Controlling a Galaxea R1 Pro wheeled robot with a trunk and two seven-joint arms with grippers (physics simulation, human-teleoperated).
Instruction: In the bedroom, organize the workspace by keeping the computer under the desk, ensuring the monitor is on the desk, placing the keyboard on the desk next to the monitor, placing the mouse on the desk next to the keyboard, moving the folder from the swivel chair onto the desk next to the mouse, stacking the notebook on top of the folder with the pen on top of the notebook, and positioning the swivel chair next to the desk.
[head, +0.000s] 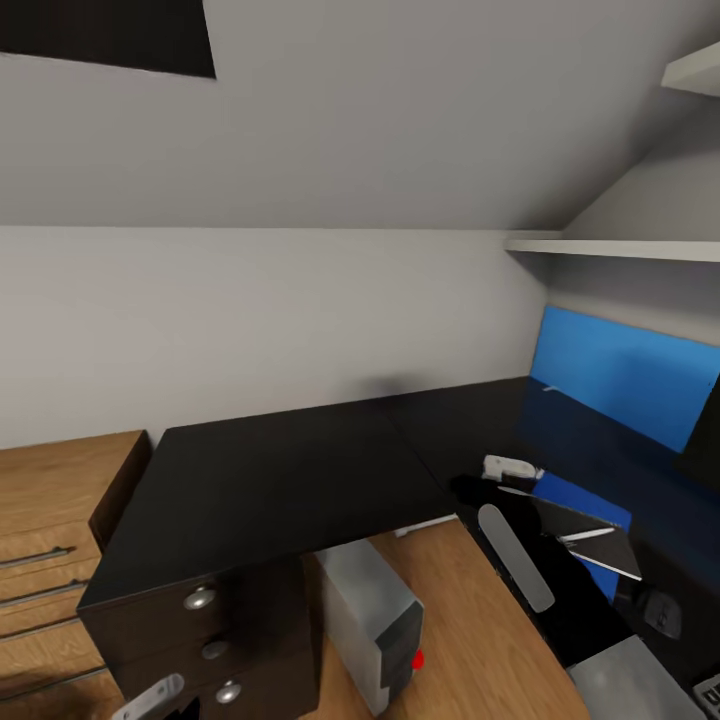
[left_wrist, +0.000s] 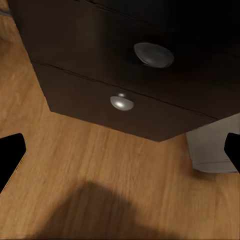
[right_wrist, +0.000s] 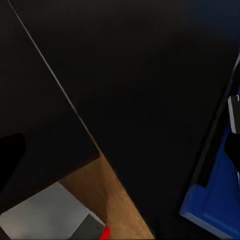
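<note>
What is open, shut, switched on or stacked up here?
Drawers: shut.
Computer: upright on the floor under the desk, red light on.
Folder: flat on the desk.
Notebook: lying on the folder.
Pen: lying on the notebook.
Left tool: open, empty.
Right tool: open, empty.
</note>
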